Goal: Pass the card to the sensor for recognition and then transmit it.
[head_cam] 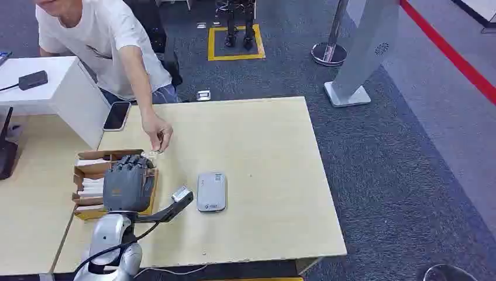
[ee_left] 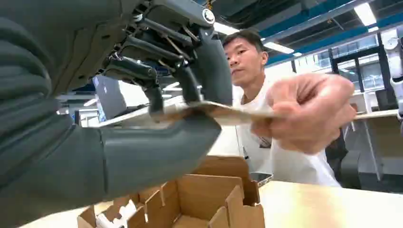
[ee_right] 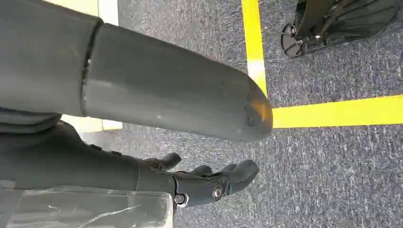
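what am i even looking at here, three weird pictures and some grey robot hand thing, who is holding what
All three come from cameras on a humanoid robot. The head view looks down at a wooden table with a cardboard box, a small grey sensor and a phone. The left wrist view sits behind the robot's left hand, which pinches a thin card; a person's hand grips its other end. The right wrist view shows the right hand hanging over the carpet, holding nothing.

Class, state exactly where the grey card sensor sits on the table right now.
In the head view the sensor lies flat on the wooden table, to the right of the left hand and the cardboard box, nearer the robot's edge.
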Action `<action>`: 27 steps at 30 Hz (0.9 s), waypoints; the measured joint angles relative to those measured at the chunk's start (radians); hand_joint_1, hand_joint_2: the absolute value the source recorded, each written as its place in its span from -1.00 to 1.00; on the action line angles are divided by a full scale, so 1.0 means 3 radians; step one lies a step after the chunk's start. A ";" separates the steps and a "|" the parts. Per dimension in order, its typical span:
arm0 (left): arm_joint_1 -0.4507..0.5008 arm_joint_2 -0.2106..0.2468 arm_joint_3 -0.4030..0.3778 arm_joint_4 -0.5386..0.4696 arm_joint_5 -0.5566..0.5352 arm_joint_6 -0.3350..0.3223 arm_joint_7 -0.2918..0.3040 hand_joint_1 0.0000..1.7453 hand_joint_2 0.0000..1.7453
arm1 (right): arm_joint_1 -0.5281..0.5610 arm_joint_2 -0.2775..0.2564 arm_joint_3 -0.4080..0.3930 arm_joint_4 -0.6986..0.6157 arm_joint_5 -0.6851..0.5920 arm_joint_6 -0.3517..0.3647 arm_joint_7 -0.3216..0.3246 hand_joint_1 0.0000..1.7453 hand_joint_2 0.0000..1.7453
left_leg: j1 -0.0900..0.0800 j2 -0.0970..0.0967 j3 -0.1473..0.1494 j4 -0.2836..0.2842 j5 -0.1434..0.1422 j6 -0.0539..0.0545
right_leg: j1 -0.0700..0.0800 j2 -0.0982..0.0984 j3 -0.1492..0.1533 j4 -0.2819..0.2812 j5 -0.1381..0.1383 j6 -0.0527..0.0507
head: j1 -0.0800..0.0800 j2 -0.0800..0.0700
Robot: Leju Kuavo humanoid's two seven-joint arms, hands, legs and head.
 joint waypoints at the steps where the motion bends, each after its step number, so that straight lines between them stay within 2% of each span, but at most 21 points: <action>1: 0.0000 -0.0004 0.0000 0.0000 0.0000 0.0000 0.0000 1.00 1.00 | 0.0000 -0.0001 0.0000 0.0000 0.0000 0.0000 -0.0001 -1.00 -1.00 | 0.0000 0.0000 0.0000 0.0000 0.0000 0.0000 | 0.0000 0.0000 0.0000 0.0000 0.0000 0.0000 | 0.0000 0.0000; 18: 0.0000 0.0001 0.0000 0.0009 0.0000 0.0004 0.0019 1.00 1.00 | 0.0000 -0.0001 0.0005 0.0001 0.0028 0.0011 -0.0001 -1.00 -1.00 | 0.0000 0.0000 0.0000 0.0000 0.0000 0.0000 | 0.0000 0.0000 0.0000 0.0000 0.0000 0.0000 | 0.0000 0.0000; 27: -0.0145 0.0005 -0.0020 0.0223 0.0000 0.0029 -0.0023 1.00 1.00 | -0.0001 -0.0006 0.0067 0.0001 0.0114 0.0028 -0.0013 -1.00 -1.00 | 0.0000 0.0000 0.0001 0.0000 0.0000 0.0000 | 0.0000 0.0000 -0.0001 0.0000 0.0000 0.0000 | 0.0000 0.0000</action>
